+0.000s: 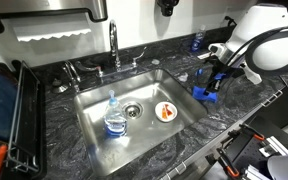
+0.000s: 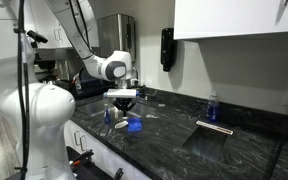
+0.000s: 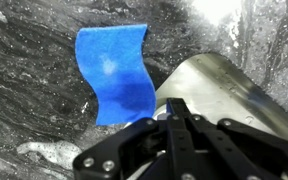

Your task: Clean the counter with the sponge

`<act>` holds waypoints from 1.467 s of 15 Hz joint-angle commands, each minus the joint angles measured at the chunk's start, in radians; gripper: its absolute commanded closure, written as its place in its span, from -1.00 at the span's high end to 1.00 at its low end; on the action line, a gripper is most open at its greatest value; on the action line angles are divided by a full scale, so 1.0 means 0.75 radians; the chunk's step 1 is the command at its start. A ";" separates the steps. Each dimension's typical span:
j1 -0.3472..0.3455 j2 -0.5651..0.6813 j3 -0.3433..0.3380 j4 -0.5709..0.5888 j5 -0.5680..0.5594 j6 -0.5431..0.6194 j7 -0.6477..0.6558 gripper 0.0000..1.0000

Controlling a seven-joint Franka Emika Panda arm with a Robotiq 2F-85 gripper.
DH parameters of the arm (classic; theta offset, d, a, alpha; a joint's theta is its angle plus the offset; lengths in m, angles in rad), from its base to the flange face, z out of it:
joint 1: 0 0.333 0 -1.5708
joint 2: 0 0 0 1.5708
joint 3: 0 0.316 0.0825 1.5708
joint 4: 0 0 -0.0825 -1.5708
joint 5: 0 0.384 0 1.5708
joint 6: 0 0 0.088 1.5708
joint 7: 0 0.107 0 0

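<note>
The sponge [image 3: 114,70] is a bright blue, slightly wavy block. It lies on the dark marbled counter [image 3: 29,110] to the right of the sink, and shows in both exterior views [image 1: 206,93] [image 2: 134,125]. My gripper [image 3: 177,106] hangs just over the counter with its black fingers pressed together. Its tips sit beside the sponge's near corner, and no blue shows between them. In the exterior views the gripper [image 1: 217,78] [image 2: 122,98] is just beside the sponge.
The steel sink [image 1: 94,125] holds a clear bottle with a blue label [image 1: 114,118] and a small plate [image 1: 165,111]. A faucet [image 1: 114,45] stands behind it. A small bottle of blue liquid [image 1: 197,42] sits at the back of the counter. A black dish rack [image 1: 14,120] stands beside the sink.
</note>
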 commanded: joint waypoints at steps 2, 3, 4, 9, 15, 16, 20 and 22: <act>-0.063 0.072 0.015 0.017 -0.017 0.015 -0.002 -1.00; -0.077 0.086 0.017 0.019 -0.029 0.031 0.010 -1.00; -0.087 0.095 0.016 0.021 -0.031 0.043 0.010 -1.00; -0.122 0.166 0.023 0.041 -0.035 0.115 0.018 -1.00; -0.163 0.284 0.039 0.077 -0.115 0.230 0.070 -1.00; -0.170 0.297 0.043 0.083 -0.136 0.233 0.083 -1.00; -0.193 0.340 0.057 0.126 -0.222 0.242 0.161 -1.00; -0.209 0.359 0.056 0.156 -0.255 0.244 0.195 -1.00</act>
